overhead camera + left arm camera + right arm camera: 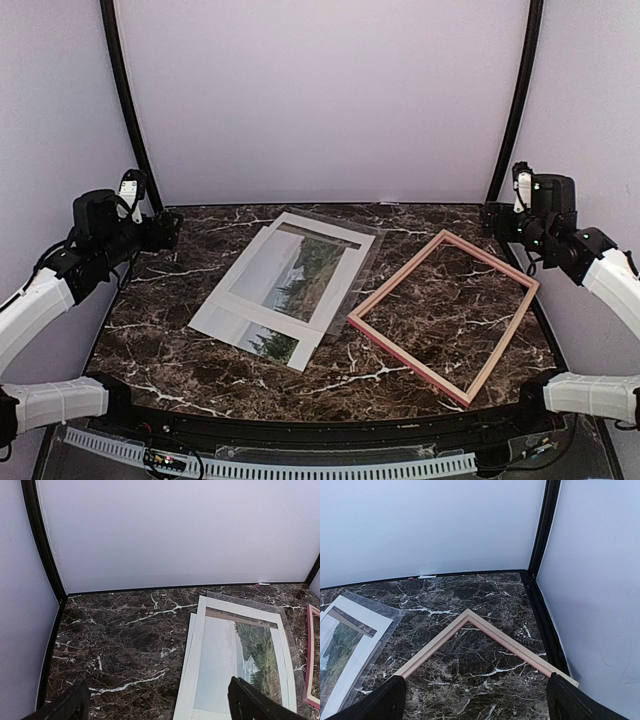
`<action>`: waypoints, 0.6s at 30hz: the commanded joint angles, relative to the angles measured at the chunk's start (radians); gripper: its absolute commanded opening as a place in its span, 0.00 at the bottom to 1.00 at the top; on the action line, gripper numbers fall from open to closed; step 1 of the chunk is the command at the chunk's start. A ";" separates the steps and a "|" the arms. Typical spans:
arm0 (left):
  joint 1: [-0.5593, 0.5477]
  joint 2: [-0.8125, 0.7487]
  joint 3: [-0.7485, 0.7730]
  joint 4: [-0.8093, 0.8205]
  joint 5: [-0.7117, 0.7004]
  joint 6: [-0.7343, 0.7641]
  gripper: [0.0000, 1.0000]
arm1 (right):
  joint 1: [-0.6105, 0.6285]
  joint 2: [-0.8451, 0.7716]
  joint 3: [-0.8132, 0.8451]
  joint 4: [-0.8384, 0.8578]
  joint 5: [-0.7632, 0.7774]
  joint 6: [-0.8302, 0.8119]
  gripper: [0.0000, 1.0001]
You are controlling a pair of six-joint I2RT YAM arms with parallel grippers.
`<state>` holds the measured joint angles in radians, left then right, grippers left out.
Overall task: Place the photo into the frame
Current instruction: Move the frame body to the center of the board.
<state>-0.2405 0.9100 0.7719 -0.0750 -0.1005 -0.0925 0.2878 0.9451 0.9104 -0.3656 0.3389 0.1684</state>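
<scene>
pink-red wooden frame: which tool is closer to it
Right. The open right tool hangs just past the far right edge of the thin pink-red wooden picture frame; the open left tool is at the opposite side, beyond the coastal landscape photo print.

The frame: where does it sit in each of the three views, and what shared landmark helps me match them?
Top external: the frame lies right of centre, turned like a diamond.
Left wrist: only a sliver of one rail at the right edge.
Right wrist: its far corner fills the centre.
Shared landmark: the white mat board, lying left of the frame in every view.
</scene>
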 commanded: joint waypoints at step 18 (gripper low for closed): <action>-0.027 -0.011 -0.005 0.013 0.016 0.001 0.99 | -0.065 0.192 0.048 -0.187 0.181 0.152 0.99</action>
<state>-0.2588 0.9062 0.7685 -0.0753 -0.0967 -0.0895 0.2817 1.0523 0.9272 -0.4301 0.4519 0.2443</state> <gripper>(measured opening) 0.989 0.986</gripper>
